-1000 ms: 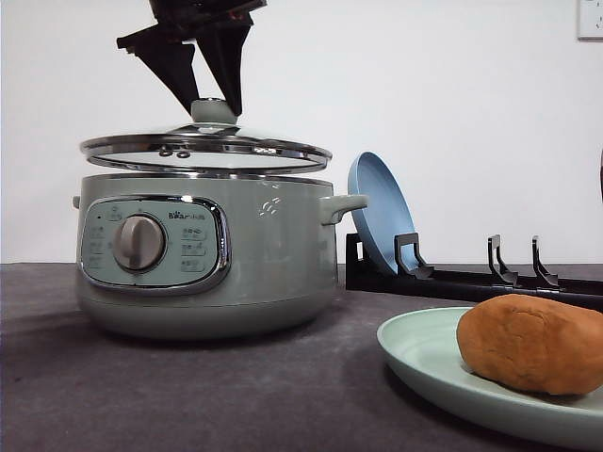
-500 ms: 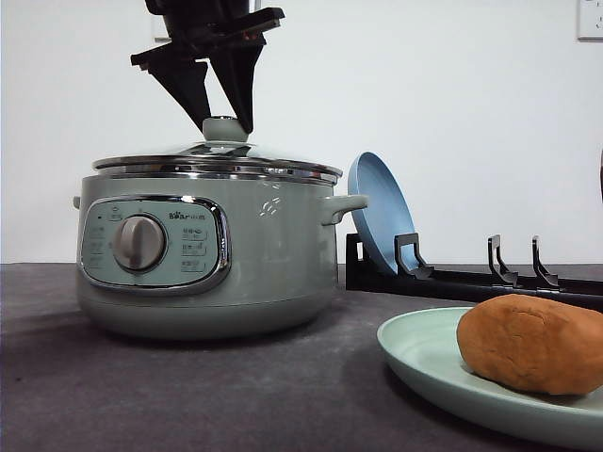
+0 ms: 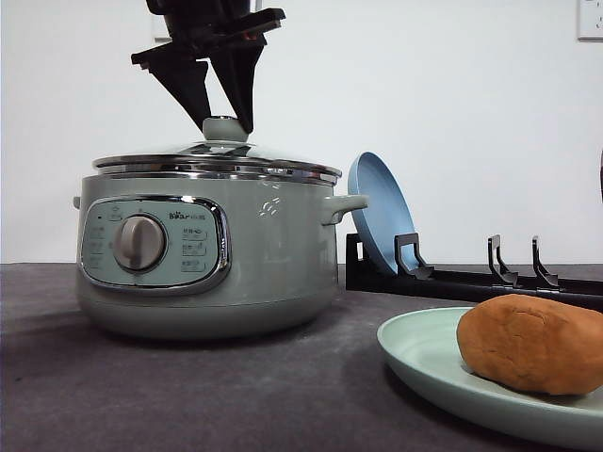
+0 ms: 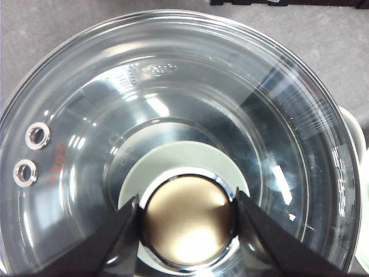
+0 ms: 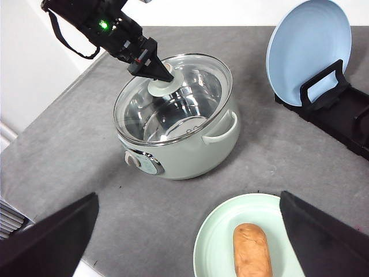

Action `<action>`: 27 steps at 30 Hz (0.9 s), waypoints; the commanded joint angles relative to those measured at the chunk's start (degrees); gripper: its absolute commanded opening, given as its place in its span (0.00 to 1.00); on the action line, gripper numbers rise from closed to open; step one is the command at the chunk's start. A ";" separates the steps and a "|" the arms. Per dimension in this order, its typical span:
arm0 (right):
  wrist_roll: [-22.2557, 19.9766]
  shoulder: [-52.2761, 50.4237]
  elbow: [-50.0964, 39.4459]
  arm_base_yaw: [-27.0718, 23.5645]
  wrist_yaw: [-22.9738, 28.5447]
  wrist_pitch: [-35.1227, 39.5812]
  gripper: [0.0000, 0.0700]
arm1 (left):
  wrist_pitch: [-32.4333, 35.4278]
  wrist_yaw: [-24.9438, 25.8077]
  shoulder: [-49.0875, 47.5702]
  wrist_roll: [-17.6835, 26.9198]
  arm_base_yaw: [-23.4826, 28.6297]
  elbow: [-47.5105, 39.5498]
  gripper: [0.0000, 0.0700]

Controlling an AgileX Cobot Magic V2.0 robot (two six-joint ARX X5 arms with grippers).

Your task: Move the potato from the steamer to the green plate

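Grey table [image 3: 188,395], potato [image 3: 532,344] on green plate [image 3: 424,353], steamer [image 3: 207,254] lidded

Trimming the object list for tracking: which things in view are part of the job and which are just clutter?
Job:
potato, on the green plate
steamer
lid, on the steamer, knob between left hand fingers

Lying about:
blue plate, leaning in black rack

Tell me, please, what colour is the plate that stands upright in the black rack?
Light blue. The plate shows best in the right wrist view, leaning in the black rack.
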 commanded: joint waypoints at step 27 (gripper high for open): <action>0.55 0.24 1.11 0.50 0.02 0.55 0.91 | -2.26 4.58 0.81 0.52 1.55 1.75 0.00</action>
